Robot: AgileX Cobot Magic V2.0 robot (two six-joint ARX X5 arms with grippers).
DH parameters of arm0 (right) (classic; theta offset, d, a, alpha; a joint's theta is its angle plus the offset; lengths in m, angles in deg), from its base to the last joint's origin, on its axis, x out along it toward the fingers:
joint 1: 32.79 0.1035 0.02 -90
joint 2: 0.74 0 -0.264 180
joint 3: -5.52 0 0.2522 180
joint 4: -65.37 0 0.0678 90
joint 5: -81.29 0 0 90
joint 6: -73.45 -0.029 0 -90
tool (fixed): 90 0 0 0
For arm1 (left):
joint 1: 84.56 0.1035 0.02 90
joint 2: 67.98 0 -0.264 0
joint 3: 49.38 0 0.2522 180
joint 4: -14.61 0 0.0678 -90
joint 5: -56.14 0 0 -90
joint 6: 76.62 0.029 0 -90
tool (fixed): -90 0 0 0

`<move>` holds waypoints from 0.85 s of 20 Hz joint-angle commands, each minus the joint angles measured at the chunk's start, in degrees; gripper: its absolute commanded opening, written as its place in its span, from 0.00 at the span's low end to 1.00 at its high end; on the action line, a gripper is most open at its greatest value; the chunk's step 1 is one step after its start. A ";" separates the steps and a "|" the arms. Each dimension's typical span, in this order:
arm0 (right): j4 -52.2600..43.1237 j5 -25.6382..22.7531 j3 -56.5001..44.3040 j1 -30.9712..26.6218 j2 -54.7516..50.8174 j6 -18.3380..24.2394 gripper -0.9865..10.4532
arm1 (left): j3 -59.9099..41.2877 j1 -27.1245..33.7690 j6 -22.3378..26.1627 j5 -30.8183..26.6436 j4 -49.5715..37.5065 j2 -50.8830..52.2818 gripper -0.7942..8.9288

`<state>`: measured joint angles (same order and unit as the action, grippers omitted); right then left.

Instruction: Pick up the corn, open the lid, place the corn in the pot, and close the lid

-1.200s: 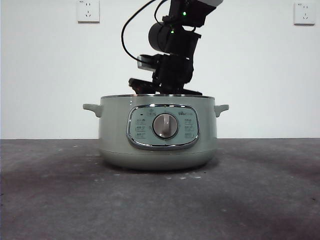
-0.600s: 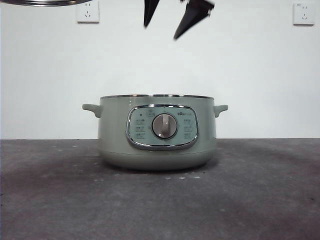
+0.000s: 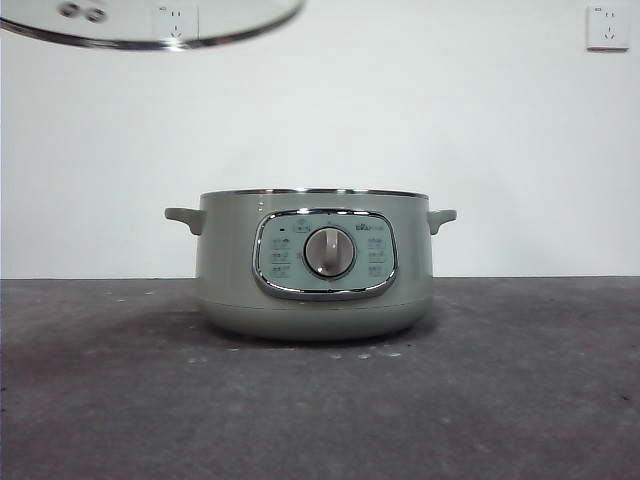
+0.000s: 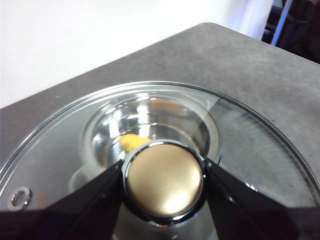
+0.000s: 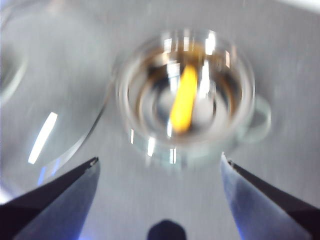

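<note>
Behind a dark grey speckled table (image 3: 520, 400) stands a plain white wall with two sockets. High at the left of the front view hangs the round clear glass lid with its shiny steel rim (image 3: 150, 25), lifted well above the table; the left gripper (image 4: 164, 182) has its black jaws clenched on the lid's round knob (image 4: 164, 181), which looks golden in the wrist view. Glass and steel make it stiff, breakable and probably rather heavy, and the knob is the only safe hold. At the middle sits the squat sage-green electric pot with a silver dial (image 3: 315, 265), uncovered. The small yellow corn piece (image 5: 184, 105) lies inside on its shiny floor, blurred but plain. The right gripper (image 5: 160, 172) hovers above the pot, jaws spread wide and holding nothing. Closing the lid appears to be what remains
</note>
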<state>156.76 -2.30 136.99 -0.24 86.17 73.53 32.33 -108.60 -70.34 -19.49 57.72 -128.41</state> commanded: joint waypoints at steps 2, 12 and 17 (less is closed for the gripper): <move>1.49 -0.04 -17.00 0.11 -11.78 0.13 0.44 | 3.69 -1.77 1.55 1.01 -6.23 -6.73 0.07; 1.42 -1.99 -48.48 0.11 -42.40 -8.44 0.44 | 19.54 -2.95 1.88 0.81 -10.23 -31.41 0.07; 1.44 -3.08 -52.43 0.11 -52.09 -13.07 0.44 | 21.75 -4.42 1.86 0.50 -13.46 -37.94 0.07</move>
<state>156.80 -5.14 85.10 -0.24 34.22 62.10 52.96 -112.77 -69.11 -19.38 46.90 -166.90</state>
